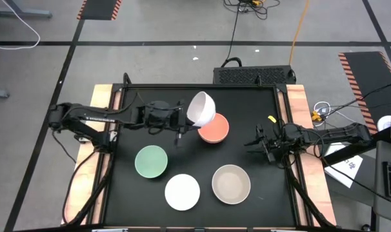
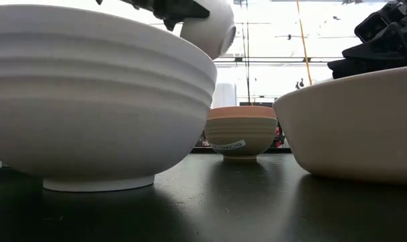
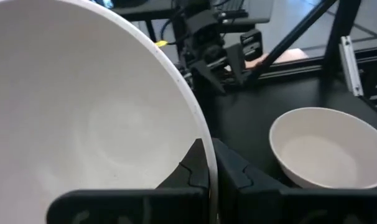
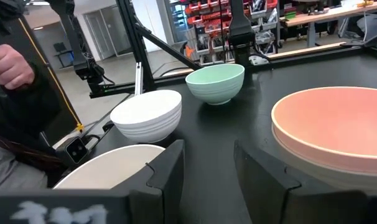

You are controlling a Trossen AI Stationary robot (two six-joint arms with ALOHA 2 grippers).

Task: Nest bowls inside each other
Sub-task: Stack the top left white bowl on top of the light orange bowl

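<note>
My left gripper (image 1: 184,120) is shut on a white bowl (image 1: 202,108), held in the air beside the far-left side of the orange-coral bowl (image 1: 214,129). On the black table stand a mint green bowl (image 1: 151,161), a second white bowl (image 1: 182,191) and a beige bowl (image 1: 231,183), each on its foot. In the low view the held bowl (image 2: 210,27) hangs high above the orange-coral bowl (image 2: 242,131). My right gripper (image 1: 255,143) waits open at the table's right edge, with nothing between its fingers (image 4: 167,168). My left gripper pinches the white bowl's rim (image 3: 205,163), one finger (image 3: 191,171) inside the bowl and the other (image 3: 238,174) outside on its wall. The fingers reach in nearly level from the table's left. The bowl is lifted clear and tipped steeply, its opening toward the arm.
The table has raised wooden side boards (image 1: 297,103) and a dark frame. A person's hand (image 4: 8,65) shows beyond the table's near side in the right wrist view. Bare black surface lies along the far edge and between the bowls.
</note>
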